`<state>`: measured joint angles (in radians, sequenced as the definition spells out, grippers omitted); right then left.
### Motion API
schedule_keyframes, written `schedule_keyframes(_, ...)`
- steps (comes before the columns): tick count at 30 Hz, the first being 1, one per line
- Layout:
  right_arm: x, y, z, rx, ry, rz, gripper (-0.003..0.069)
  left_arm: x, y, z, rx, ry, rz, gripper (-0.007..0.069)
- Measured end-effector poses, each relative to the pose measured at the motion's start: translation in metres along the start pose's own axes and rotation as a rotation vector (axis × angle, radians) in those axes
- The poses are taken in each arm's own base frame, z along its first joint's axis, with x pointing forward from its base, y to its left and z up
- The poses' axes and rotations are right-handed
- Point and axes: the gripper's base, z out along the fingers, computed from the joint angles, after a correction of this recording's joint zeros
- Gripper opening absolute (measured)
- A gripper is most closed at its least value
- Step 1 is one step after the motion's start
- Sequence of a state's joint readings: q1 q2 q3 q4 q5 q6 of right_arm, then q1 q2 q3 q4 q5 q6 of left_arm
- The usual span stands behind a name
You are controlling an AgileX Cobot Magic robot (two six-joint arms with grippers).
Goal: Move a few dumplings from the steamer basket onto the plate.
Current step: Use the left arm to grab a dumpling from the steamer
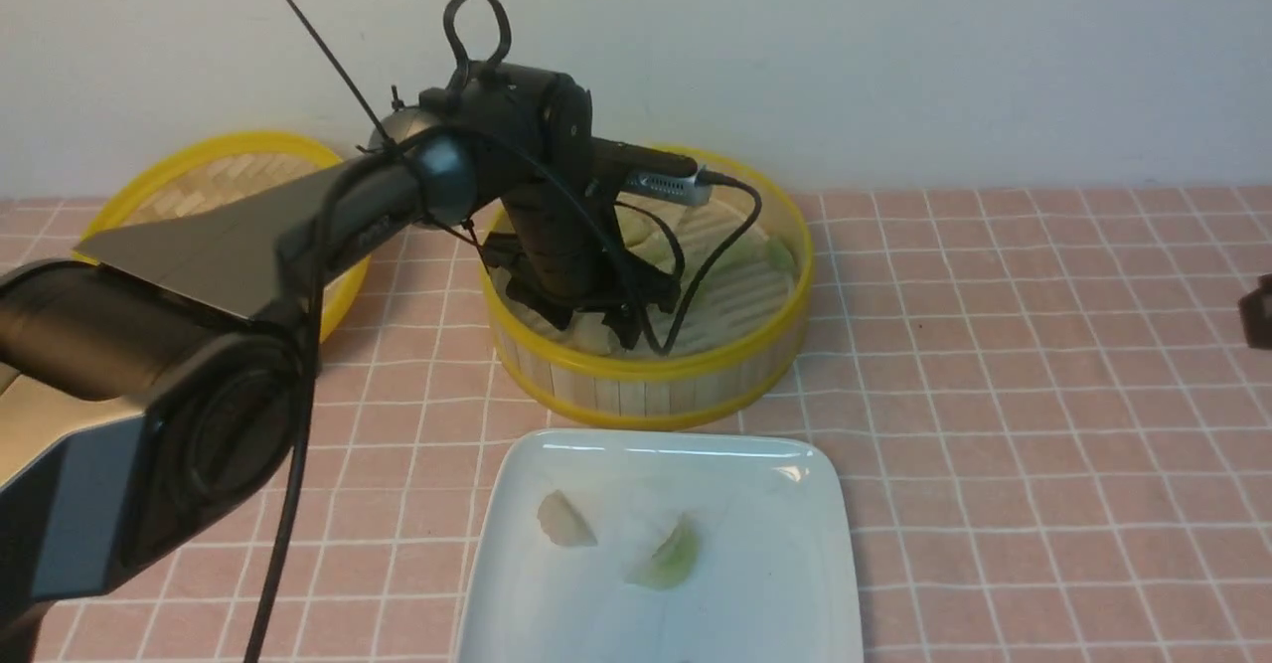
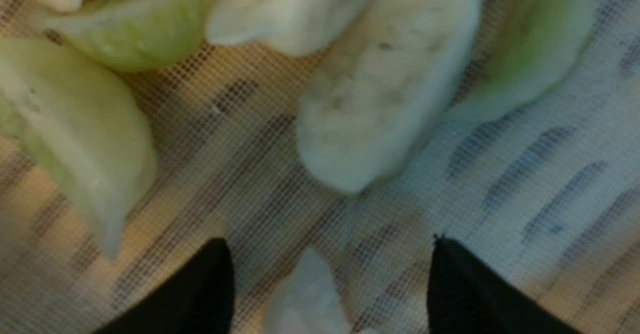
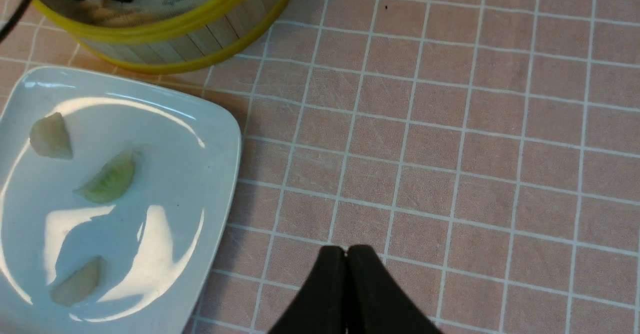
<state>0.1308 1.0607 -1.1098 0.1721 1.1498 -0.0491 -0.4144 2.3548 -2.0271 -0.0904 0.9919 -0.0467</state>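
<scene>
The steamer basket (image 1: pixel 646 385) stands behind the white plate (image 1: pixel 795 564). My left gripper (image 1: pixel 591 320) is down inside the basket and open. In the left wrist view it (image 2: pixel 327 254) straddles a small whitish dumpling (image 2: pixel 305 299) lying on the mesh liner, with its fingertips apart from it. Several more dumplings lie just beyond, among them a large whitish one (image 2: pixel 380 83) and a green one (image 2: pixel 75 128). The plate (image 3: pixel 200 138) holds three dumplings: whitish (image 3: pixel 50 136), green (image 3: pixel 107 179) and pale (image 3: pixel 77 283). My right gripper (image 3: pixel 346 251) is shut and empty above the tablecloth, right of the plate.
The flat woven yellow-rimmed lid (image 1: pixel 199 176) lies at the back left, partly behind my left arm. A pink checked tablecloth (image 1: pixel 1043 395) covers the table. The basket also shows in the right wrist view (image 3: pixel 200 33), next to the plate's far corner.
</scene>
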Motion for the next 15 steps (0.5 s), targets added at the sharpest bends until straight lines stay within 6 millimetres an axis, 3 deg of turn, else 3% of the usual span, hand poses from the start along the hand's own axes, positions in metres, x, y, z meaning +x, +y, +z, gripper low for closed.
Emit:
schedule_keyframes(3,0.0,0.0,0.0,0.0,0.0,0.0,-0.001,0.0,0.0,0.001,-0.001,0.007,-0.011,0.0328)
schedule_keyframes(5,0.0,0.0,0.0,0.0,0.001,0.0,-0.001,0.0,0.0,-0.002,-0.001,0.022,-0.012,0.0208)
schedule_keyframes(6,0.0,0.0,0.0,0.0,0.006,0.0,-0.001,-0.002,-0.001,-0.006,0.0,0.025,-0.01,0.0188)
schedule_keyframes(11,0.002,0.0,0.0,-0.001,0.024,0.0,-0.001,-0.013,-0.004,-0.033,0.006,0.017,-0.001,0.0193)
schedule_keyframes(15,0.003,0.001,0.0,-0.008,0.033,0.004,-0.001,-0.028,-0.011,-0.081,0.024,-0.072,0.016,0.0193)
